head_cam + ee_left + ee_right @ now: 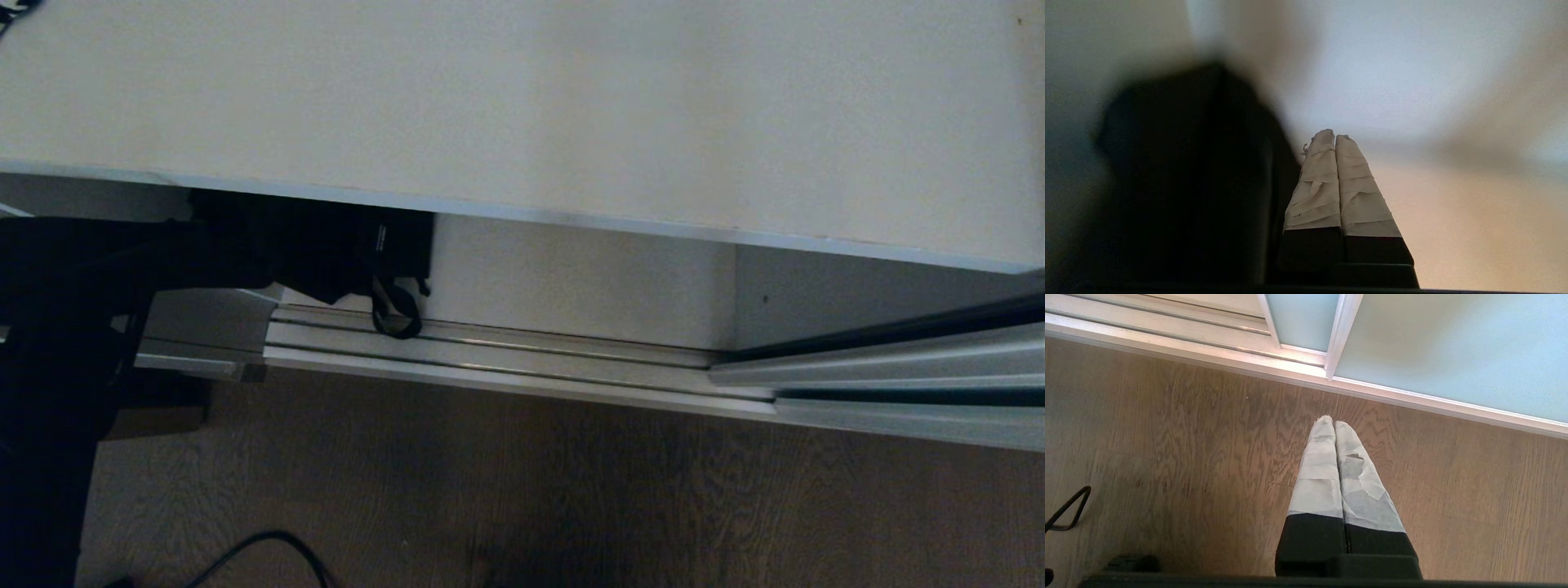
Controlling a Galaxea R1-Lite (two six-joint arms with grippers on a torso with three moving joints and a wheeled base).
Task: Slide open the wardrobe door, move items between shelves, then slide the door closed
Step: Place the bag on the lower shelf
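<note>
reaching under the shelf [522, 106], the left gripper [1335, 139] has its jaws together, beside the black bag [1184, 175], not on it.

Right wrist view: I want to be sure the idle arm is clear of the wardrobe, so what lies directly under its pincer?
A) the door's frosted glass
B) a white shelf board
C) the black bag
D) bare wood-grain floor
D: the right pincer, shut with nothing in it, hangs over the wood-grain floor, short of the sliding door and its track.
</note>
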